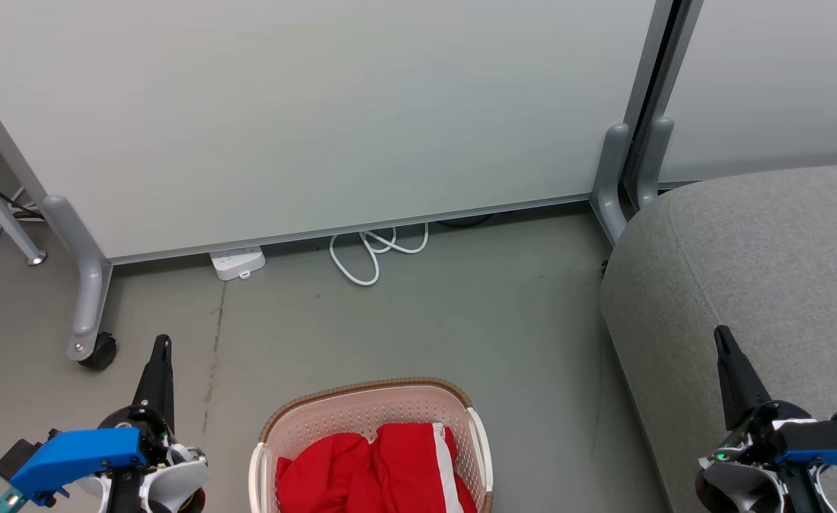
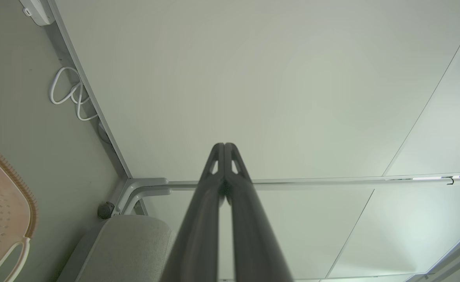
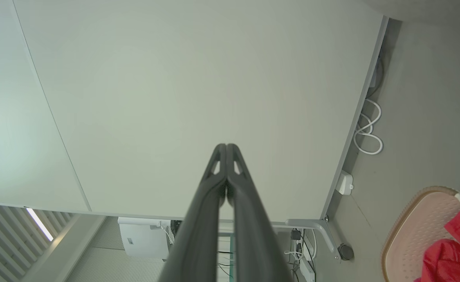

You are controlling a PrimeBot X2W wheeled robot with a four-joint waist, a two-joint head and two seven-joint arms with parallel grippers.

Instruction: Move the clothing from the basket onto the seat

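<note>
On the near middle of the grey floor (image 1: pixel 461 320), the soft bright red fabric clothing (image 1: pixel 375 467) with its white band lay bunched inside the oval pale pink perforated plastic basket (image 1: pixel 361 407) with a brown woven-look rim. Whether the heap was one garment or two could not be told. The large grey fabric-upholstered seat (image 1: pixel 760 256) stood to the basket's right, apart from it, and no red fabric lay on the part that showed. By that showing the task had not begun: all the lifting and carrying across was left to do.

The left gripper (image 1: pixel 162 348) hovered beside the basket's left, its two long dark fingers pressed together and holding nothing. The right gripper (image 1: pixel 723 336) hung over the seat's near edge, likewise closed and empty.

The head view set basket, seat and both grippers in one layout, along with a coiled white cable (image 1: pixel 375 249) and a white power strip (image 1: pixel 238 262) at the foot of a pale partition panel (image 1: pixel 318 107). The left wrist view added the seat's rounded corner and the basket's handle. The right wrist view caught the red fabric against the basket's inner wall, and cables beyond the panel's foot.
</note>
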